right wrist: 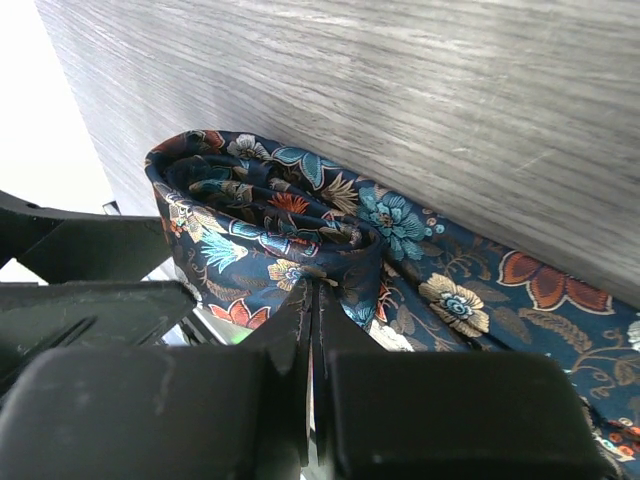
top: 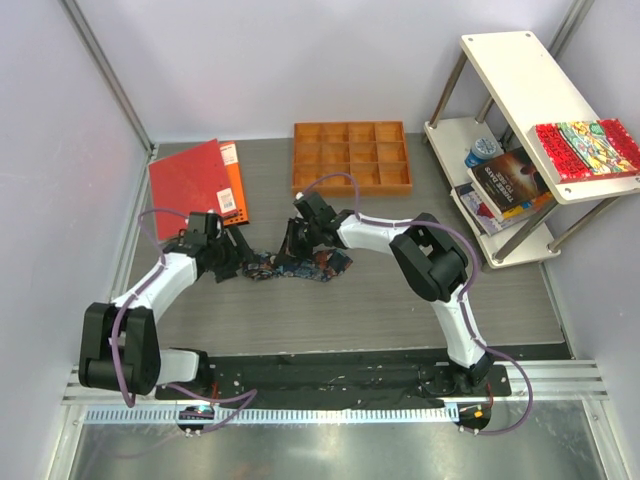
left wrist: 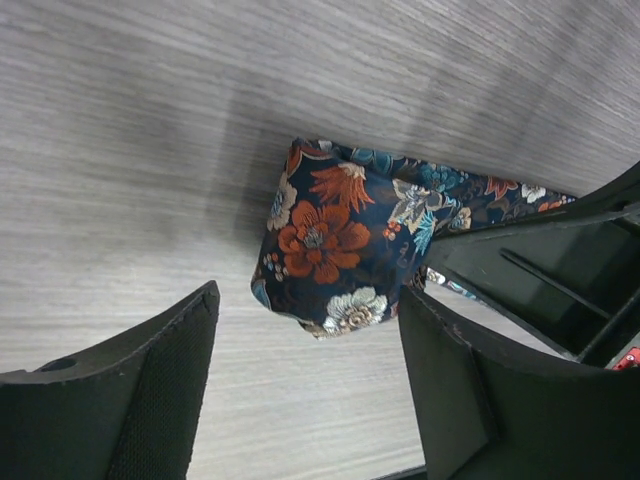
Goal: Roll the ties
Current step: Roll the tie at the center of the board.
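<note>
The tie [top: 296, 266] is a narrow band of dark navy fabric crowded with orange, red, teal and white flowers. It lies on the grey wood-grain table [top: 400, 310], near the middle and a little toward the left edge, well apart from the far edge. One end is wound into a loose, open coil standing on its edge; the rest trails off flat and slightly rumpled

In the top view the middle of the tie [top: 330, 264] is covered by the right end effector [top: 297, 248]; in the right wrist view its length is cut off by the picture edge.
</note>
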`<state>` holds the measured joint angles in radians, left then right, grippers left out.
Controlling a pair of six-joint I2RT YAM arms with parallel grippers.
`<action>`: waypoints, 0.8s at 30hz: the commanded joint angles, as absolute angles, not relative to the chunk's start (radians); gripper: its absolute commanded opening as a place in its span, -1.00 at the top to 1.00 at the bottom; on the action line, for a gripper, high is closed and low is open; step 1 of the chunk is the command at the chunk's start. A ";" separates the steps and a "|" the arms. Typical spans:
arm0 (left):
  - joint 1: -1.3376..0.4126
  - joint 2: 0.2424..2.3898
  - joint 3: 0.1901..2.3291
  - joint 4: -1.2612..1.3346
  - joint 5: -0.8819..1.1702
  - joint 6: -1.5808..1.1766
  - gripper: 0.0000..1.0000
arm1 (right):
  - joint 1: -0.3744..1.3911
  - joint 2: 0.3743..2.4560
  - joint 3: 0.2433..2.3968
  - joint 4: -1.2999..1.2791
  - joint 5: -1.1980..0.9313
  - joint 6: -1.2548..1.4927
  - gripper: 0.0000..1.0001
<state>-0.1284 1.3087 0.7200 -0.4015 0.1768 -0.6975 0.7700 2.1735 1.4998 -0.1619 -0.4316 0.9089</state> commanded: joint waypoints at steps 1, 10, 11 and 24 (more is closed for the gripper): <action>-0.123 1.319 0.696 -0.273 0.183 -0.704 -0.39 | 0.764 2.186 1.489 -0.127 -0.437 0.887 0.97; -0.124 1.368 0.629 -0.143 0.232 -0.721 -0.28 | 0.764 2.183 1.473 -0.118 -0.440 0.887 0.97; -0.124 1.370 0.620 -0.129 0.233 -0.722 -0.27 | 0.762 2.183 1.473 -0.117 -0.440 0.887 0.98; -0.205 1.420 0.552 -0.037 0.160 -0.785 0.11 | 0.762 2.184 1.451 -0.104 -0.439 0.897 0.98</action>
